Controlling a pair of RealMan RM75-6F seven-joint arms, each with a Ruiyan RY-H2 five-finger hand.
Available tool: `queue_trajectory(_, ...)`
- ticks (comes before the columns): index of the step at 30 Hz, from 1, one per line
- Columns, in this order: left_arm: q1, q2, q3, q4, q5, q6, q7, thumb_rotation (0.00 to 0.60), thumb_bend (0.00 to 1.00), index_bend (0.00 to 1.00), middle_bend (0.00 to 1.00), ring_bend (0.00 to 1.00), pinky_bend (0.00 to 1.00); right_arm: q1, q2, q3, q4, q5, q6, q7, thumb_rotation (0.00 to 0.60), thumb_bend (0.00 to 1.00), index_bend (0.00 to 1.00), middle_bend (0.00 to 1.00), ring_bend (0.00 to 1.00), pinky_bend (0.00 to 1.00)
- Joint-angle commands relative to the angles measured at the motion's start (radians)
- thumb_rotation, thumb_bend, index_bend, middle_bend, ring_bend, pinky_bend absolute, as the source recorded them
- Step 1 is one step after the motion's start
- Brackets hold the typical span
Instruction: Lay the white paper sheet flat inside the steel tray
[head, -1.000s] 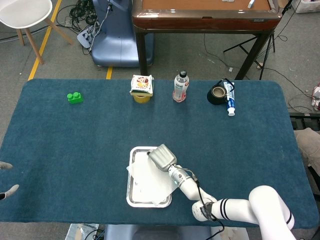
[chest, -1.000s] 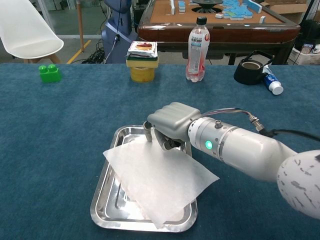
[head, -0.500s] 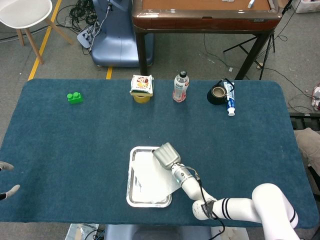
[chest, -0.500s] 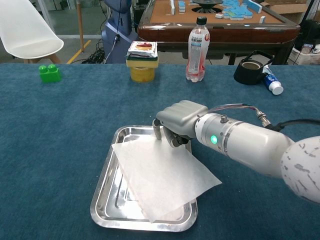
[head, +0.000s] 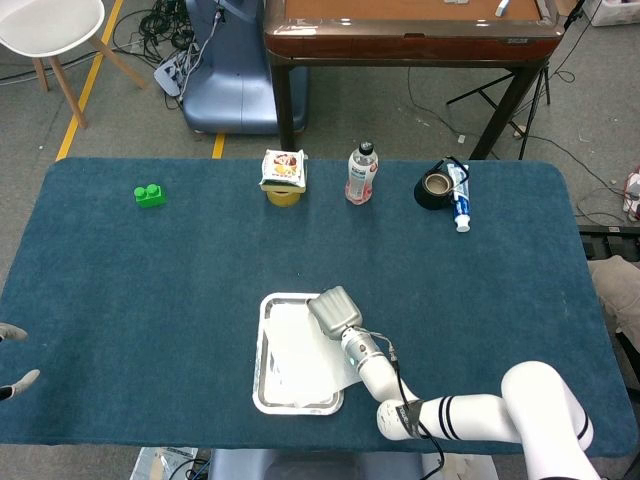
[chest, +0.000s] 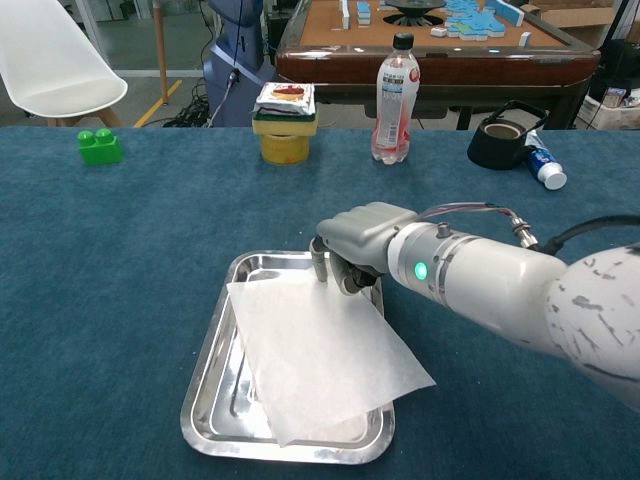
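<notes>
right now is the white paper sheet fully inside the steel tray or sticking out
Sticking out. The white paper sheet is spread open but skewed: its right corner overhangs the rectangular steel tray's right rim onto the blue cloth, while the right hand holds its far edge.

White paper sheet, silver steel tray, blue tablecloth, green block, grey right hand.

The right hand has a smooth grey shell and grey fingers, joined to a glossy white cylindrical arm with a green light, thin cables at the wrist, and black bands near the elbow.
</notes>
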Motion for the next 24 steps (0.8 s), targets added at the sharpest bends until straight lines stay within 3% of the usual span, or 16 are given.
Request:
queue_trajectory(1, 0.0, 0.0, 0.0, 0.0, 0.0, -0.001, 0.0, 0.6, 0.01, 0.43, 0.38, 0.32, 0.47, 0.01, 0.002, 0.008, -0.017, 0.033, 0.019, -0.013, 0.6, 1.0, 0.38, 1.0, 1.0, 1.0)
queue_trajectory(24, 0.0, 0.001, 0.001, -0.001, 0.001, -0.001, 0.001, 0.6, 0.01, 0.43, 0.38, 0.32, 0.47, 0.049, -0.017, 0.047, -0.057, 0.193, 0.138, -0.06, 0.6, 1.0, 0.38, 1.0, 1.0, 1.0)
